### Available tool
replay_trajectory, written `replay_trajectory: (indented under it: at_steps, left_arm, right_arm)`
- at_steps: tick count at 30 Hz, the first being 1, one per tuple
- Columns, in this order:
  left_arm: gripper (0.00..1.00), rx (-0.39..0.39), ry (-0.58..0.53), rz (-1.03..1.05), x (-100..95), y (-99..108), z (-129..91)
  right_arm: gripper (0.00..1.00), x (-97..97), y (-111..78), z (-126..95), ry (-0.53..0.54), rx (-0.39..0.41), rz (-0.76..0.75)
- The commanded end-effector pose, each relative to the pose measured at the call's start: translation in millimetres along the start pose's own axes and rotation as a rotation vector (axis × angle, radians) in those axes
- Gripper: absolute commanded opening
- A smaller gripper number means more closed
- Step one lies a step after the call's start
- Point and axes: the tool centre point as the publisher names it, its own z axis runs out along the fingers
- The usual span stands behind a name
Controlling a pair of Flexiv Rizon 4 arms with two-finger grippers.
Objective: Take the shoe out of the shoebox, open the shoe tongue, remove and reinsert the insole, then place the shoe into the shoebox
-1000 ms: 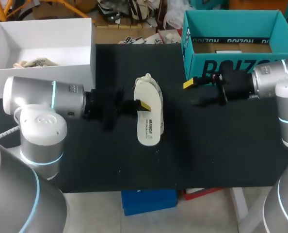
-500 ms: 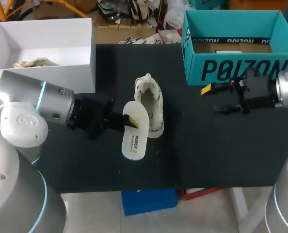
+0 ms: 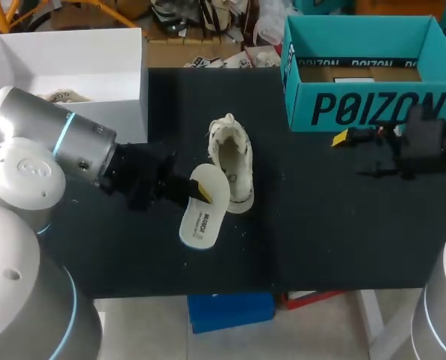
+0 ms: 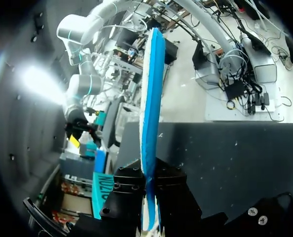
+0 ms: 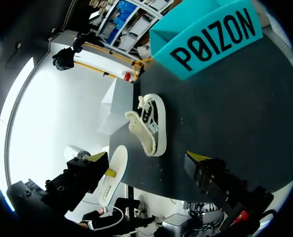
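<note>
A cream low-top shoe (image 3: pixel 231 159) lies on the black table (image 3: pixel 320 225) near its middle, opening up, with nothing inside it. My left gripper (image 3: pixel 200 190) is shut on the edge of the white insole (image 3: pixel 200 214), held just left of the shoe and nearer the table's front. The left wrist view shows the insole (image 4: pixel 149 113) edge-on with its blue underside, pinched between my black fingers (image 4: pixel 129 195). My right gripper (image 3: pixel 349 147) hovers open, holding nothing, in front of the teal shoebox (image 3: pixel 366 105). From it I see the shoe (image 5: pixel 149 123) and the insole (image 5: pixel 112 173) ahead.
A white box (image 3: pixel 73 75) holding a second pale shoe (image 3: pixel 54 97) stands at the back left. The teal shoebox (image 5: pixel 210 42) occupies the back right corner. Bare black mat lies between the shoe and my right gripper (image 5: pixel 147 158).
My left gripper has drawn the insole off the shoe, leftward and toward the table's front. My right arm has pulled back to the right, still open.
</note>
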Motion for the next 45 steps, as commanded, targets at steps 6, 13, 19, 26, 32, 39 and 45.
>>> replay_trajectory:
  at_steps: [6, 13, 19, 26, 32, 39, 45]
  left_arm:
    - [0.0, 0.041, 0.039, -0.002, -0.8, 1.9, 4.8]
    - [0.0, 0.073, 0.071, -0.015, 4.0, 5.6, 11.8]
    - [0.0, 0.092, 0.116, -0.035, 9.7, 19.4, 18.7]
    - [0.0, 0.106, 0.144, -0.031, 3.5, 41.3, 26.3]
    - [0.0, 0.126, 0.174, -0.034, -0.4, 56.4, 35.9]
    - [0.0, 0.136, 0.189, -0.047, 0.5, 72.6, 45.2]
    - [0.0, 0.14, 0.204, -0.053, 0.9, 81.7, 51.6]
  right_arm:
    - [1.0, 4.2, -12.1, -18.3, -0.022, -0.085, -0.003]
    - [1.0, 5.3, -14.5, -23.5, -0.017, -0.096, -0.007]
    - [1.0, 5.3, -14.5, -23.5, -0.017, -0.096, -0.007]
    - [1.0, 5.3, -14.5, -23.5, -0.017, -0.096, -0.007]
    - [1.0, 5.3, -14.5, -23.5, -0.017, -0.096, -0.007]
    - [1.0, 5.3, -14.5, -23.5, -0.017, -0.096, -0.007]
    - [1.0, 5.3, -14.5, -23.5, -0.017, -0.096, -0.007]
